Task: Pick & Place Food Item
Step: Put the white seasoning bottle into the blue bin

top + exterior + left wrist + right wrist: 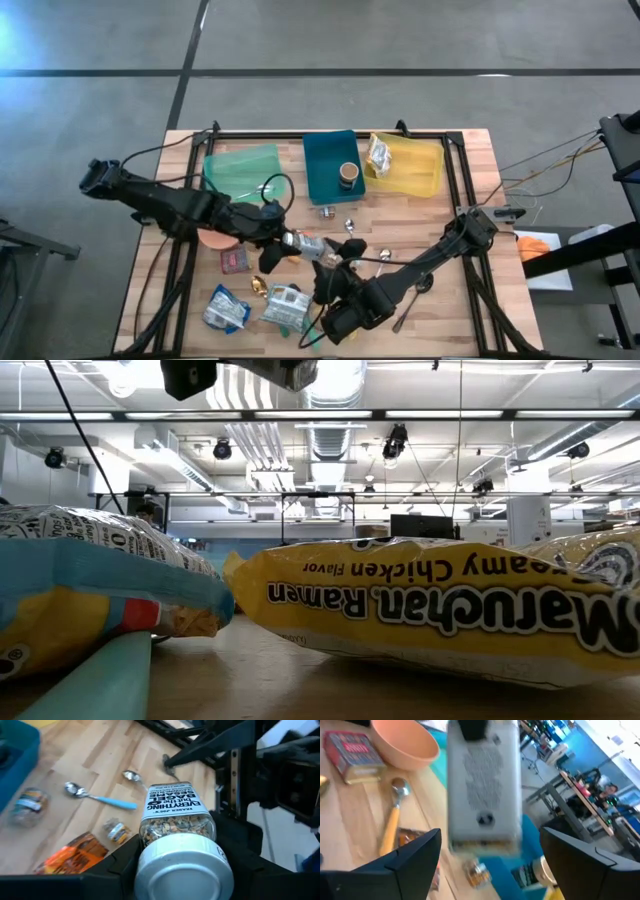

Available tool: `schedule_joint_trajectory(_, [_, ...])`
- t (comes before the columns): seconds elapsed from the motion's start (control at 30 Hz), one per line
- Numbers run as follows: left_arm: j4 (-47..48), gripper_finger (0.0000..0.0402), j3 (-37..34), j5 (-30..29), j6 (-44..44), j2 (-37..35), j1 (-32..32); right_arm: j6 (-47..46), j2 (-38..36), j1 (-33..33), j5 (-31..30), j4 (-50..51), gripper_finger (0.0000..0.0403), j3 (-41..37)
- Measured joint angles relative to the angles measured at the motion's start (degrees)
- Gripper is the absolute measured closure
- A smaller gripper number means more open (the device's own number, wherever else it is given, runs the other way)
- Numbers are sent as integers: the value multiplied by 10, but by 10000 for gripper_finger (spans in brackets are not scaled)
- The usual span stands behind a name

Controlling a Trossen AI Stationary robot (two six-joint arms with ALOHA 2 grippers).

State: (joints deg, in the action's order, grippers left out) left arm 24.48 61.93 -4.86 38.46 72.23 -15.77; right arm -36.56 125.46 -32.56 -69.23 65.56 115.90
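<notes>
A seasoning jar (pixel 312 244) with a white label and a silver lid (pixel 185 870) hangs over the middle of the table. My left gripper (pixel 292 240) reaches in from the table's left and is shut on it. My right gripper (pixel 335 260) comes from the near right and stands open. In the right wrist view its two fingers (pixel 415 855) sit wide on either side of the jar's far end (pixel 484 785), apart from it. My left gripper pinches the jar at its lid end (pixel 150 855) between its two fingers, one on each side. The lid faces back toward the wrist, so the fingers run along the jar. They come from the table's left, slanting down. The jar lies nearly level, lifted clear of the table.
Green (pixel 240 170), teal (pixel 325 180) and yellow (pixel 420 170) bins line the far edge. An orange bowl (pixel 212 238), a red packet (pixel 233 260), snack bags (pixel 285 305), spoons (pixel 350 222) and a small jar (pixel 328 210) lie around the grippers. A ramen pack and a snack bag fill the low view.
</notes>
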Motion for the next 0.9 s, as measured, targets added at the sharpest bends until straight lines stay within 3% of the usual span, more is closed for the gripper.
schedule_joint_trajectory(0.4, [95, 210, 48, 4, -26, 1, 112, -277, -16, -15, 62, 247, 63, -1])
schedule_joint_trajectory(0.63, [101, 210, 55, 60, -39, 34, 178, -292, -55, -19, 68, 245, 63, -46])
schedule_joint_trajectory(0.77, [104, 210, 86, 82, -65, 72, 189, -295, -116, -20, 70, 217, 62, -103])
schedule_joint_trajectory(0.9, [146, 210, 152, 90, -114, 119, 196, -252, -207, -22, 112, 117, 62, -200])
